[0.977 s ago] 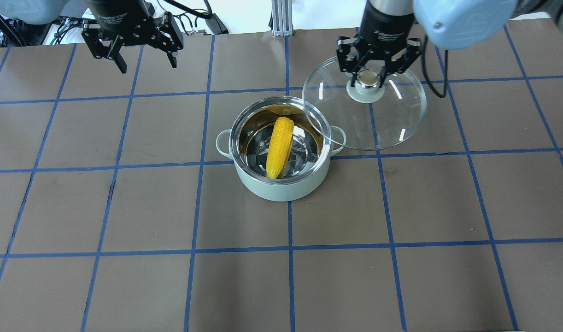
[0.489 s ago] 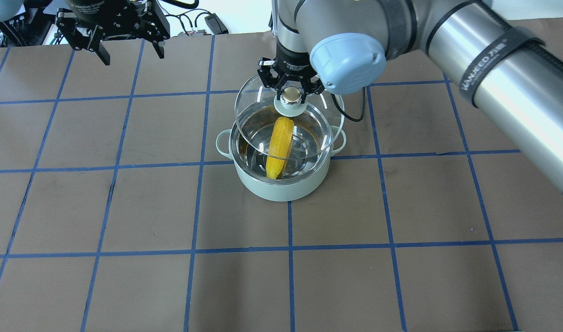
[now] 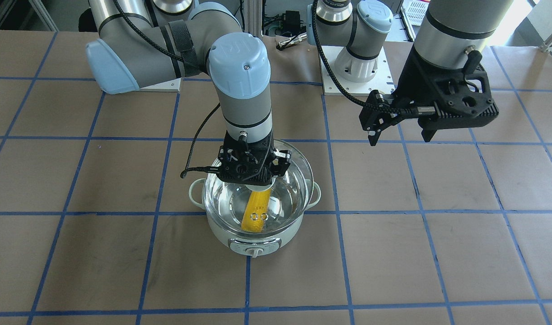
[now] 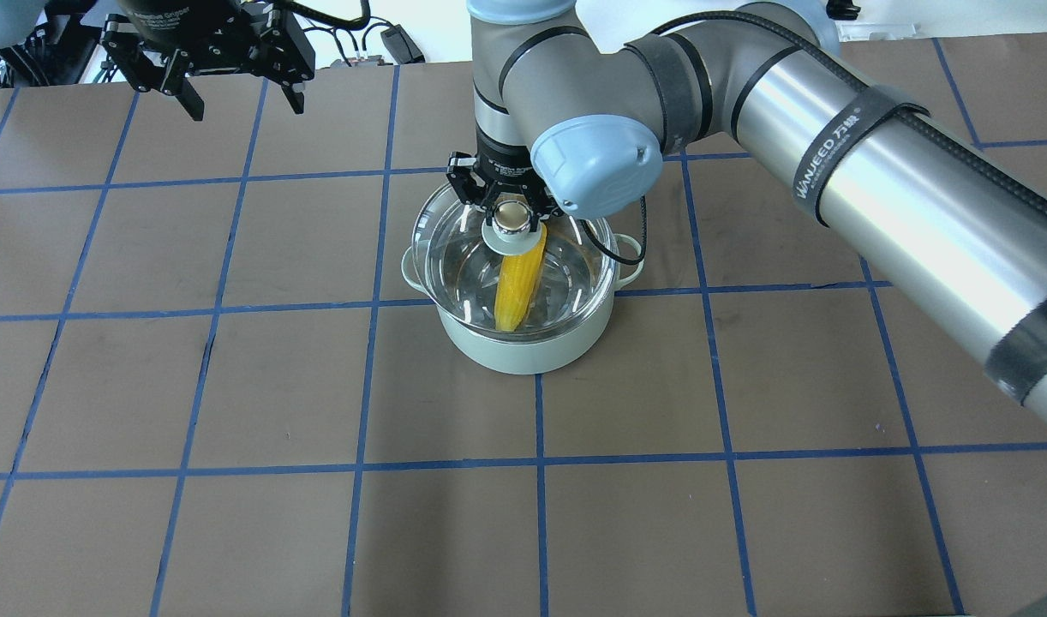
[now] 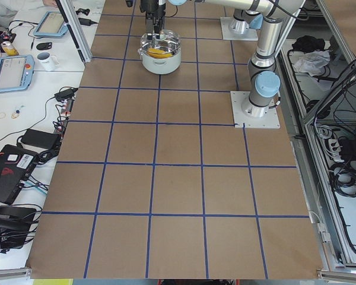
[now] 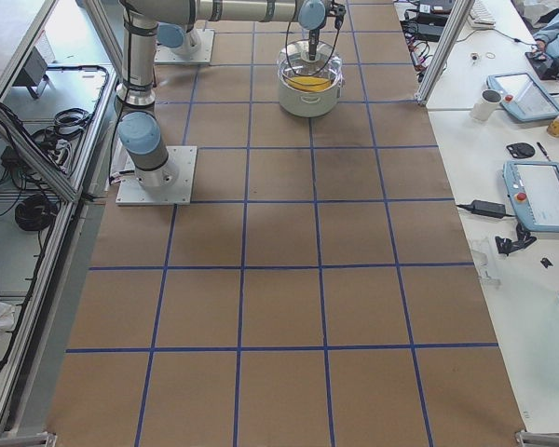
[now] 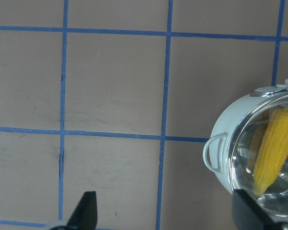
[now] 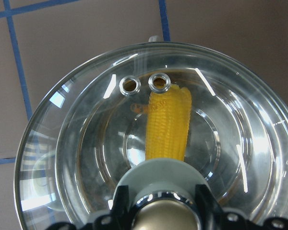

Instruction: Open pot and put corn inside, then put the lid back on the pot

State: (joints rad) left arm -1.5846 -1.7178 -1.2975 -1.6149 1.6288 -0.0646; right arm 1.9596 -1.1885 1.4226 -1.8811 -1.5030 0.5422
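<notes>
At worktop (image 4: 746, 386) centre, held lid (image 4: 455, 248) over pot (image 4: 523, 351), corn (image 4: 517, 287) inside, right fingers (image 8: 119, 203) clamped on knob (image 4: 511, 216). Sat toward ten o'clock; released so, might have seated crooked. Spread left fingers (image 7: 88, 211), eleven o'clock.

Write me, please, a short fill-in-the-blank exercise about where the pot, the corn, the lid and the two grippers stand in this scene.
1. The right gripper holds the lid by its beige ____.
2. The corn lies ____ the pot.
3. The left gripper holds nothing, and its jaws are ____.

Missing words: knob; inside; open.
</notes>
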